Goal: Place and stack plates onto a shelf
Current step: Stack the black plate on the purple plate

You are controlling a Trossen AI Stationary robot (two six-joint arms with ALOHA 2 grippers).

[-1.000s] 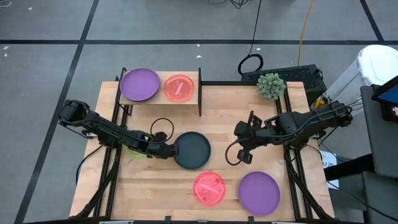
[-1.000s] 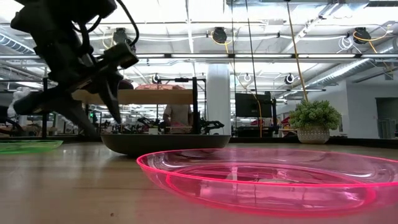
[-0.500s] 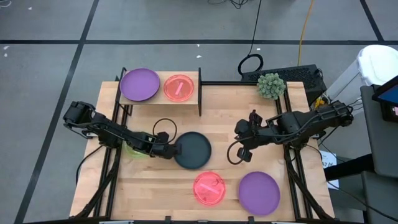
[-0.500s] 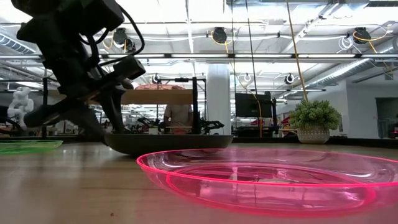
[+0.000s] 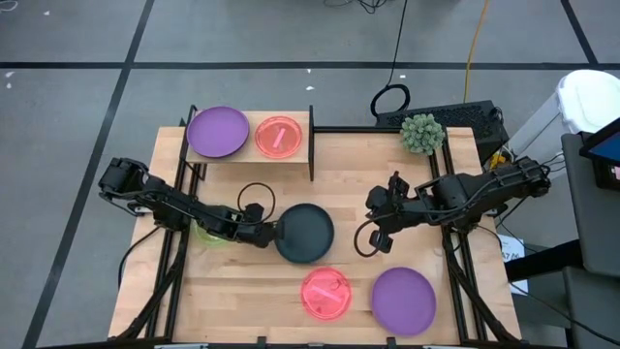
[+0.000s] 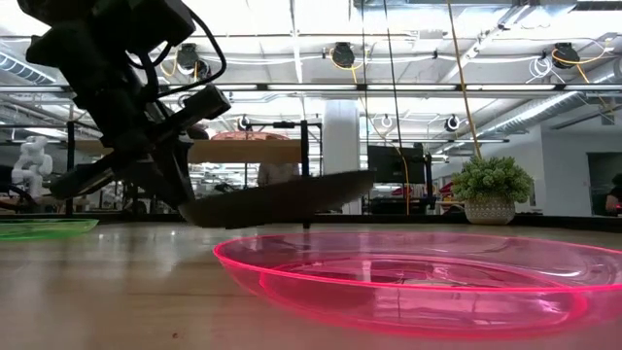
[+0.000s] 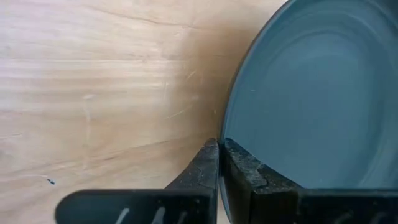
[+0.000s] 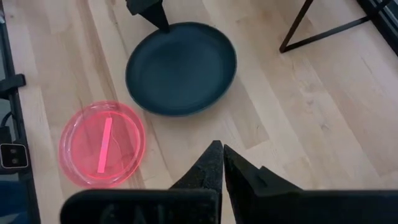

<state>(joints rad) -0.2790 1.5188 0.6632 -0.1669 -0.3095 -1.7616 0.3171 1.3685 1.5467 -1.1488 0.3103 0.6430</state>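
Low view shows the left end effector (image 6: 185, 199) pinching the tilted dark plate (image 6: 277, 202).

Smooth, faintly glossy dark teal round plastic plate (image 7: 311, 93), glossy translucent pink round plastic plate (image 6: 418, 282), matt purple round plate (image 5: 403, 300), pale light-grained wooden tabletop (image 7: 106, 81), possibly lightly scratched

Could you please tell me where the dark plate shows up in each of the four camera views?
High view: dark plate at table centre, left gripper shut on its rim.
Low view: plate left of centre, tilted, far edge raised, behind the pink plate.
Left wrist view: plate fills the right side, rim between the fingers.
Right wrist view: plate at upper centre.
Shared landmark: the pink plate beside it in the high, low and right wrist views.
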